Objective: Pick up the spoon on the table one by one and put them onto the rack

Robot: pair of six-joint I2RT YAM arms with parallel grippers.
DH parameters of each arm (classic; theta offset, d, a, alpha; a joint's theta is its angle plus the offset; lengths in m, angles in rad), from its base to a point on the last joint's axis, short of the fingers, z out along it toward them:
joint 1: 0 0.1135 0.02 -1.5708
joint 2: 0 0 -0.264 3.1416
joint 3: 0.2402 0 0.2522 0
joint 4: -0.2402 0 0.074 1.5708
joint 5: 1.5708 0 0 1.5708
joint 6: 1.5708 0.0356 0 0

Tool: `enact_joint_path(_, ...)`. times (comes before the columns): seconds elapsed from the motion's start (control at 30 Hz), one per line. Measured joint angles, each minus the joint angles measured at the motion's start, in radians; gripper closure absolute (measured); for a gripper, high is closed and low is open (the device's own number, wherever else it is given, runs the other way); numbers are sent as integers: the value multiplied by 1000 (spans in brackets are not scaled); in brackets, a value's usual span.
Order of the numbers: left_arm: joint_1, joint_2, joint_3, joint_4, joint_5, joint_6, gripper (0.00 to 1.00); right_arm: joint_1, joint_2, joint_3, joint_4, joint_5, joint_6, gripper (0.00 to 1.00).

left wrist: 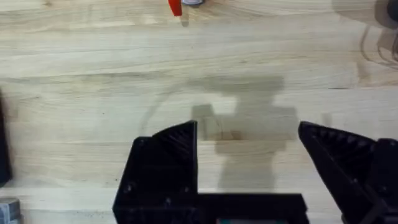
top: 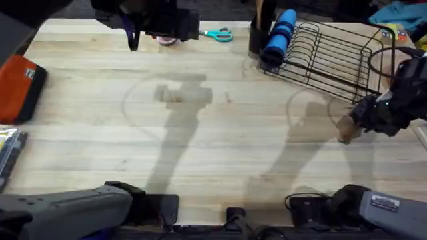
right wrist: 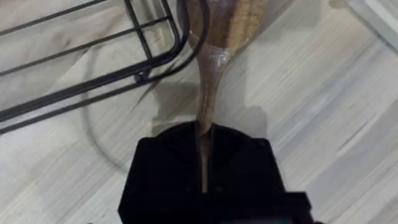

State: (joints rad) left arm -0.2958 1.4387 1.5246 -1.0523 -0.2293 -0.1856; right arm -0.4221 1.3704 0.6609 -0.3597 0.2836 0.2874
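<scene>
- Spoon [right wrist: 214, 43]: wooden, clamped by its handle in the right gripper [right wrist: 204, 146]. The bowl end points away from the fingers and sits just beside the rack's wire edge.
- From overhead, the right gripper [top: 357, 123] sits at the right of the frame, above the table [top: 220, 153], just off the rack's near right corner. A light-brown bit of the spoon [top: 345, 128] shows at its tip.
- Rack [top: 327, 57]: black wire, upper right of the overhead frame, with a row of upright slots. Can't tell whether the spoon touches the wire or only overlaps it.
- Black cup [top: 261, 30] stands at the rack's left end, with a blue roll [top: 279, 35] leaning against it.
- Left gripper [left wrist: 249, 149]: fingers wide apart, nothing between them, bare wood underneath. From overhead it is the dark blurred mass at the top, left of centre [top: 150, 23].
- Teal-handled scissors [top: 219, 34] lie at the top centre, near the left gripper.
- Orange pouch [top: 20, 87] sits at the left edge of the table.
</scene>
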Motion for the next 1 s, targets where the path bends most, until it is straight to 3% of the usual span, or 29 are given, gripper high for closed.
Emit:
enact_joint_path(0.17,0,0,0,0,0,0,7,0,-33,-8,-34,-4,0,964)
enact_joint_path(1.0,0,0,0,0,0,0,7,0,-442,-32,-106,-3,0,970)
